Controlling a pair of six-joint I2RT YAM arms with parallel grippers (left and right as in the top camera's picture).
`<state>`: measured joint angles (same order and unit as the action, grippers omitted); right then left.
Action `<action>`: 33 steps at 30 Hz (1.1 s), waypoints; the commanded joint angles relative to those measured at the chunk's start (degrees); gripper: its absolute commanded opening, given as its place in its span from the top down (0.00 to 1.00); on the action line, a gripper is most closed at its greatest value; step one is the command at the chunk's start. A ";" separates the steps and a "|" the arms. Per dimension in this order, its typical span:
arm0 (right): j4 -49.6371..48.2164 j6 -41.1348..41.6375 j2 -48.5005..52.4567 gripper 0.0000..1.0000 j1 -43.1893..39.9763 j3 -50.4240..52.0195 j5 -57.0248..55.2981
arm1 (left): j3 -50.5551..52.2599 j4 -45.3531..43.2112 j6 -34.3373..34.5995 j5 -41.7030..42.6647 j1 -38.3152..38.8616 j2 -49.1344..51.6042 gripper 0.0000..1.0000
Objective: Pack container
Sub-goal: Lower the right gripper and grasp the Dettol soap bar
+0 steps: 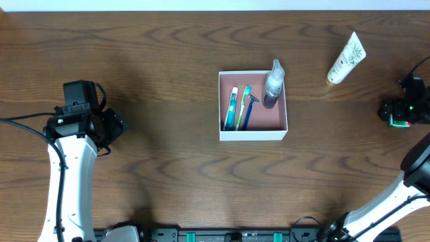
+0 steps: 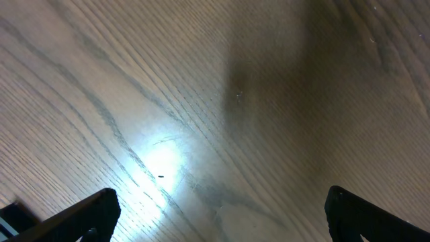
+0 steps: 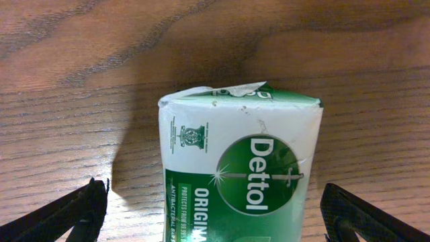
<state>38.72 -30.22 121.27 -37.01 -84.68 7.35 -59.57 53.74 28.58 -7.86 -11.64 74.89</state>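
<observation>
The container (image 1: 254, 132) is a white-walled box with a reddish-brown inside at the table's middle. It holds a toothpaste tube, a toothbrush, a blue razor (image 1: 249, 107) and a clear bottle (image 1: 273, 85). My right gripper (image 1: 396, 114) is at the far right edge. In the right wrist view it (image 3: 215, 218) is open, its fingers on either side of a green and white Dettol soap pack (image 3: 238, 168) lying on the table, not touching it. My left gripper (image 1: 111, 128) is at the far left, open and empty over bare wood in the left wrist view (image 2: 218, 215).
A white tube (image 1: 347, 58) with a leaf print lies at the back right, left of my right gripper. The wooden table (image 1: 175, 175) runs under everything.
</observation>
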 commanded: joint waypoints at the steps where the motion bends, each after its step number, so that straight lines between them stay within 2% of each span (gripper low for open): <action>1: 0.07 -0.74 0.72 0.01 0.55 0.07 -0.48 | 0.00 0.22 0.68 -0.26 -0.35 0.17 0.02; 33: 0.92 -0.74 0.87 0.01 0.55 0.17 -1.18 | 0.00 0.22 0.68 -0.26 -0.35 0.17 0.02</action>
<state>39.40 -30.22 121.30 -37.01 -84.68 6.42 -59.57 53.76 28.58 -7.86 -11.64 74.89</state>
